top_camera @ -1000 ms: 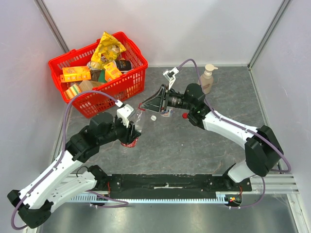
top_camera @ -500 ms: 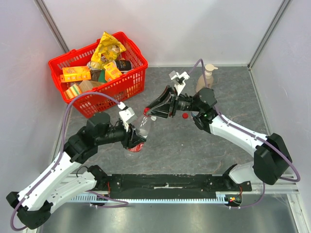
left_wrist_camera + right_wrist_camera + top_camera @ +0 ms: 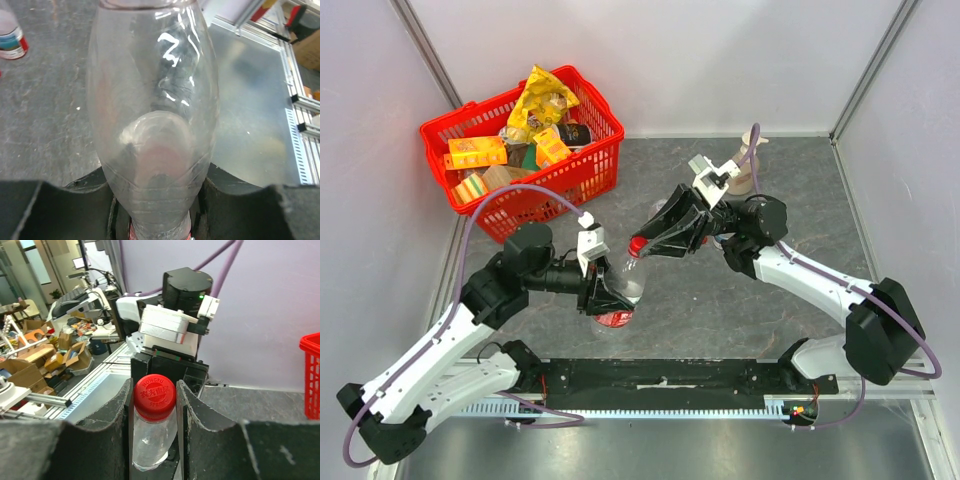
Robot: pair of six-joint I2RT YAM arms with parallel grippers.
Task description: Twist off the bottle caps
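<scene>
My left gripper (image 3: 605, 297) is shut on the lower body of a clear bottle (image 3: 625, 278) and holds it tilted above the table, neck pointing up toward the right arm. In the left wrist view the bottle (image 3: 155, 100) fills the frame between that gripper's jaws (image 3: 157, 202). My right gripper (image 3: 645, 244) is shut on the bottle's red cap (image 3: 636, 245). In the right wrist view the red cap (image 3: 154, 396) sits between the two fingers of that gripper (image 3: 154, 388), both touching its sides. A second labelled bottle (image 3: 11, 35) lies on the table. The other caps are hidden.
A red basket (image 3: 520, 150) full of groceries stands at the back left. A beige pump soap bottle (image 3: 748, 168) stands at the back, partly behind the right arm. Grey walls close in the table on three sides.
The left gripper has carried the bottle to the right and nearer. The right gripper has followed it up and closed around the red cap.
</scene>
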